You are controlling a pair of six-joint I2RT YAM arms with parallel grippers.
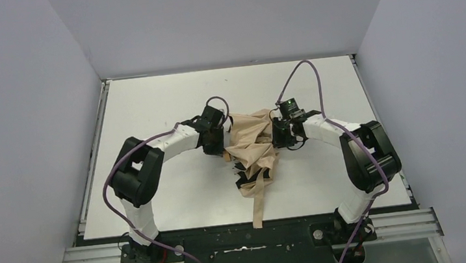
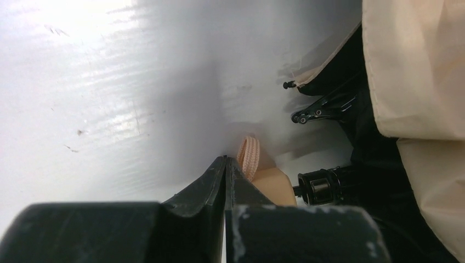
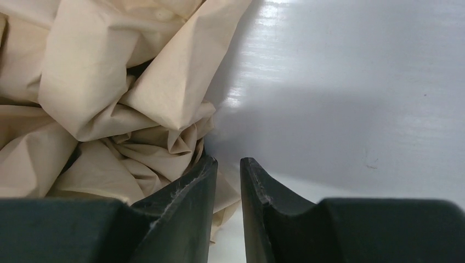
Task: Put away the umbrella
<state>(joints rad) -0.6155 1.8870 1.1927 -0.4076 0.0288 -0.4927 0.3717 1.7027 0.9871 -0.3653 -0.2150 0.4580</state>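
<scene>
The umbrella (image 1: 254, 143) lies crumpled in the middle of the white table (image 1: 149, 107), its beige fabric bunched and a tan strap (image 1: 259, 204) trailing toward the near edge. My left gripper (image 1: 219, 149) is at its left side. In the left wrist view that gripper (image 2: 226, 159) is shut with nothing between its fingers. The tan handle (image 2: 277, 183) and its loop (image 2: 249, 156) lie just to the right of it, with the black shaft (image 2: 323, 183) and ribs (image 2: 318, 112) beyond. My right gripper (image 1: 280, 138) is at the fabric's right edge. Its jaws (image 3: 227, 161) stand a narrow gap apart, the left finger against the fabric (image 3: 109, 82).
Grey walls enclose the table on three sides. A black strip and a metal rail (image 1: 410, 222) run along the near edge by the arm bases. Purple cables (image 1: 306, 71) loop above both wrists.
</scene>
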